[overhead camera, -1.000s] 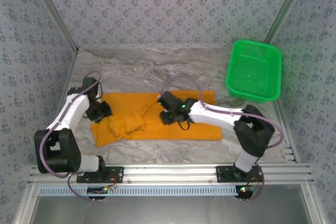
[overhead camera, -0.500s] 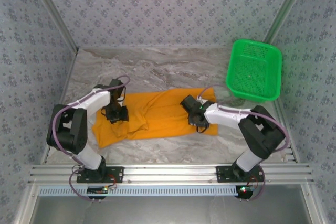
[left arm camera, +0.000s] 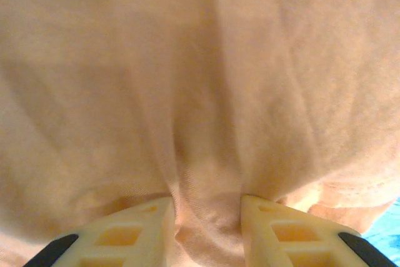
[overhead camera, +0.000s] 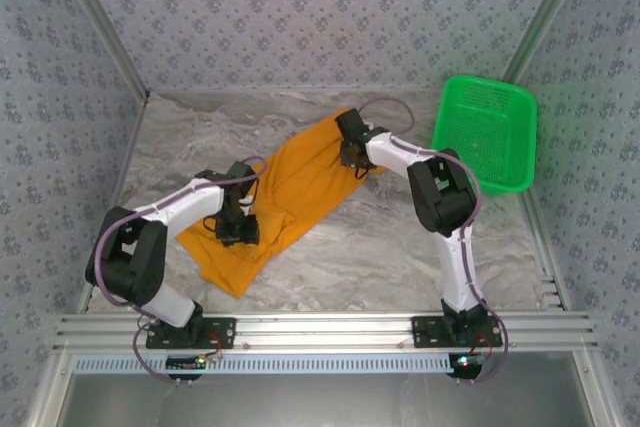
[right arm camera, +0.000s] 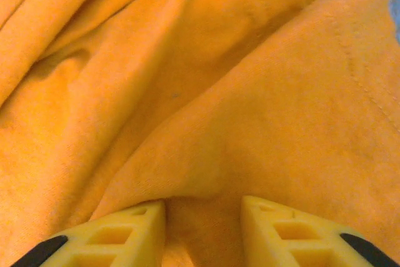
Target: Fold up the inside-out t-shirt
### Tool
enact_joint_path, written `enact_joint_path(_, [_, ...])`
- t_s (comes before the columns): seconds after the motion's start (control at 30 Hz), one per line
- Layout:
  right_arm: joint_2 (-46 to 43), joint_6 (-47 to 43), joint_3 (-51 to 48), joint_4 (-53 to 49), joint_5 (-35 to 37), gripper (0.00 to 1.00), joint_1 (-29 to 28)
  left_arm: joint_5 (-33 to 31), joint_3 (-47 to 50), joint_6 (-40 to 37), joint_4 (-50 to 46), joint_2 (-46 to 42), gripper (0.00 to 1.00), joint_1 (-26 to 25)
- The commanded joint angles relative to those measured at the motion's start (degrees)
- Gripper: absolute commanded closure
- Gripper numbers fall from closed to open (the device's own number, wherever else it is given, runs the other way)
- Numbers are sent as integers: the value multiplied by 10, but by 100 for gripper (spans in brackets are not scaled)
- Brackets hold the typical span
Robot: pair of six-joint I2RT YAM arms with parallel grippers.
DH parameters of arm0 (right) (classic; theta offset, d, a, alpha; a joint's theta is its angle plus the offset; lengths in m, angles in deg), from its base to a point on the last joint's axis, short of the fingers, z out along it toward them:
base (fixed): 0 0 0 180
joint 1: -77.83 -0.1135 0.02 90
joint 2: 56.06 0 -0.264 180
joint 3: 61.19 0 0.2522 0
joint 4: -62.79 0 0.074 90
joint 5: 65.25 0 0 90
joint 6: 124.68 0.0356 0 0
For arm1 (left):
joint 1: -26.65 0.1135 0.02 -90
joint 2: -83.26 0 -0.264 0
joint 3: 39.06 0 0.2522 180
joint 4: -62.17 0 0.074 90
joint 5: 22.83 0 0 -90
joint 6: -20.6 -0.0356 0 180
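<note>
Inside-out t-shirt point(overhead camera: 290, 187), orange-yellow, lies on the marble-pattern table point(overhead camera: 380, 247) left of the green basket point(overhead camera: 480, 182), well apart from it. From above, the cloth is drawn out into a long diagonal strip. Its far end points toward the basket's far-left corner and its near end trails away from the basket toward the table's near-left. The strip is narrow and bunched at the basket-side end, wider in the middle, and stays broad at the end away from the basket.

Right gripper point(overhead camera: 352, 155) sits on the shirt end nearest the basket, just left of the basket's left wall and not touching the basket. In the right wrist view the right gripper point(right arm camera: 203, 217) is clamped on cloth, with a raised fold of t-shirt point(right arm camera: 206, 92) running in between the two yellow fingers point(right arm camera: 269, 223). A stitched seam point(right arm camera: 362, 79) shows on the fabric to the right.

Left gripper point(overhead camera: 238, 230) is on the shirt much farther from the basket, in the middle of the strip's lower half. In the left wrist view the left gripper point(left arm camera: 206, 217) is clamped on the shirt too. The cloth point(left arm camera: 200, 79) is pinched between its fingers point(left arm camera: 147, 223), with pleats fanning out from the pinch. That view is pale and washed out.

Basket sits upright at the table's far-right.
</note>
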Motion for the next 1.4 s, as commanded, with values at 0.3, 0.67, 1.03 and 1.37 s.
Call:
enact_joint_path(0.3, [-86, 85, -123, -17, -113, 55, -1, -9, -54, 14, 40, 68, 68, -180])
enact_joint_path(0.67, [50, -2, 35, -44, -116, 69, 30, 141, -188, 28, 125, 224, 69, -298])
enact_joint_path(1.03, [64, -124, 154, -64, -280, 55, 95, 255, -368, 38, 188, 321, 67, -347])
enact_joint_path(1.37, [-140, -146, -88, -9, -326, 54, 109, 144, -260, -97, 127, 35, 61, -272])
